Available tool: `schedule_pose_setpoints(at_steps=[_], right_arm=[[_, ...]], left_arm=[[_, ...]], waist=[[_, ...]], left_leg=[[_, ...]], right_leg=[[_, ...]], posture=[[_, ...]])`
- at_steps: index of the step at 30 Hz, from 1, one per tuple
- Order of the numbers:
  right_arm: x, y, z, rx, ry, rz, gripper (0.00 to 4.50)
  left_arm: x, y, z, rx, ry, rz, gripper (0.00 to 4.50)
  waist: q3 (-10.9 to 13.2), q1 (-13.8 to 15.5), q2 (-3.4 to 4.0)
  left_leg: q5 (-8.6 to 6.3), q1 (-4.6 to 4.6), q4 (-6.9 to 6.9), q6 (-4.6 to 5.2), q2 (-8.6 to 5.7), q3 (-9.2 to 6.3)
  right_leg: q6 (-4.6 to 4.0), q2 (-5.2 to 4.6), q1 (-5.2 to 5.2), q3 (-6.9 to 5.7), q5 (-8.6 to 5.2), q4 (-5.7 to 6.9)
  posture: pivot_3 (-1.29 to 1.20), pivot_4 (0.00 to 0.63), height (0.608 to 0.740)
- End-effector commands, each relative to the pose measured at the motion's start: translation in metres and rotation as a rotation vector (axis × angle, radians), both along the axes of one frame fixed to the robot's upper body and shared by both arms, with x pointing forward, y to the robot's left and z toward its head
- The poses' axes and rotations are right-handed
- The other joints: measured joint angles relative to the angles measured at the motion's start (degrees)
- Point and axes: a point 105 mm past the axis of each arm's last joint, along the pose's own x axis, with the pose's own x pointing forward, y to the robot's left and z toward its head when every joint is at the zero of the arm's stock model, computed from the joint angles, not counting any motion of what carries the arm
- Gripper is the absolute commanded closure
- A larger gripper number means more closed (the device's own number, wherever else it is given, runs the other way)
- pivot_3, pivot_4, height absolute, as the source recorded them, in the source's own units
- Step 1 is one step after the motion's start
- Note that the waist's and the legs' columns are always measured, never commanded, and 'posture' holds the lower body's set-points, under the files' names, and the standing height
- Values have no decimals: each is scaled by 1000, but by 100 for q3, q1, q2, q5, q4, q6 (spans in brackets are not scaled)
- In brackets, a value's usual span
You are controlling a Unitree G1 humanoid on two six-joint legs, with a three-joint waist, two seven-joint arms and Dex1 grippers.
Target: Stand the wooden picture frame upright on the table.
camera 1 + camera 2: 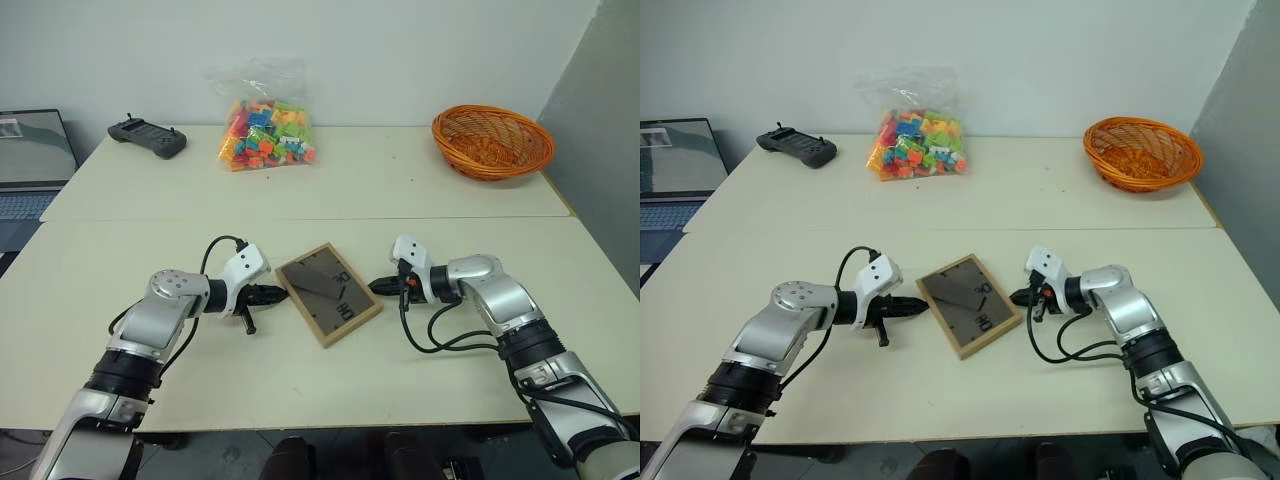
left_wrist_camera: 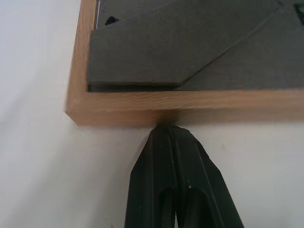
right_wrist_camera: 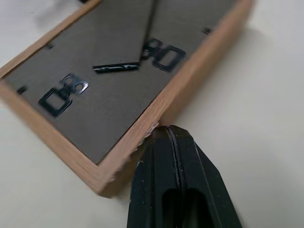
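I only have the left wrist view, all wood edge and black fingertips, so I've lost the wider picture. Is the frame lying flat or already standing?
Observer: The wooden picture frame lies flat on the table, back panel up, turned at an angle to the table edge.
Operator: Where is the other arm?
Observer: The right gripper is at the frame's opposite side, fingers shut, tips against the wood edge. The left gripper is shut too.
Operator: Anything else near the frame?
Observer: Nothing close. A bag of coloured blocks, an orange basket and a black controller sit on the far section, beyond the seam.
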Motion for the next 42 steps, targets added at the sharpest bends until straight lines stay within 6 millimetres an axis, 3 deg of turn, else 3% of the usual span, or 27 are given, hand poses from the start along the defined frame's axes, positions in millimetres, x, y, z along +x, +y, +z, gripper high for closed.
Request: schedule_pose_setpoints(at_steps=[1, 7, 15, 18, 22, 28, 37, 42], right_arm=[[-9, 13, 10, 18, -13, 75, 4500], [-2, 9, 11, -12, -32, 60, 4500], [15, -15, 19, -51, -83, -1, 4500], [15, -13, 22, -37, -92, 2, 4500], [12, -11, 22, -30, -93, 12, 4500], [5, -10, 19, -22, -87, 13, 4500], [-5, -2, 14, -24, -72, 31, 4500], [-6, 9, 13, -15, -72, 43, 4500]], left_arm=[[10, -12, 6, 7, -44, -31, 4457], [10, -16, 8, 23, -31, -65, 4457], [-1, 32, 22, 64, 40, -32, 4457], [-9, 35, 29, -72, 174, 2, 4012], [-27, 25, 42, -374, 450, 68, 3094], [-35, 27, 36, -623, 714, 251, 1819], [-42, 7, 16, -687, 864, 285, 110], [-43, 5, -14, -587, 909, 360, 25]], waist=[[0, 5, -1], [-1, -9, -1], [0, -38, -1], [0, -50, -1], [0, -57, -1], [0, -115, -1], [0, -153, -1], [-3, -152, 2]], left_leg=[[0, 0, 0, 0, -1, 0], [0, 0, 1, -1, -1, -2], [1, -1, -1, -2, 1, -1], [1, -1, -2, -2, 2, -1], [0, -5, -1, -1, 1, -2], [1, -4, 0, -1, 2, -11], [15, -1, -1, -26, 0, -19], [15, 1, -1, -28, 0, -19]], right_leg=[[0, 0, 0, -1, 0, 0], [0, 1, 1, -2, 0, -2], [0, 2, -2, 0, 0, -5], [0, 3, -2, -1, -1, -4], [0, 3, -3, -2, -1, -6], [1, 3, -2, -5, -1, -4], [0, 3, -2, 1, -1, -2], [0, 3, -2, 2, -1, -2]], posture=[[0, 150, 740], [0, 150, 740], [0, 150, 740], [0, 150, 740], [0, 150, 740], [0, 150, 740], [0, 150, 740], [0, 150, 740]])
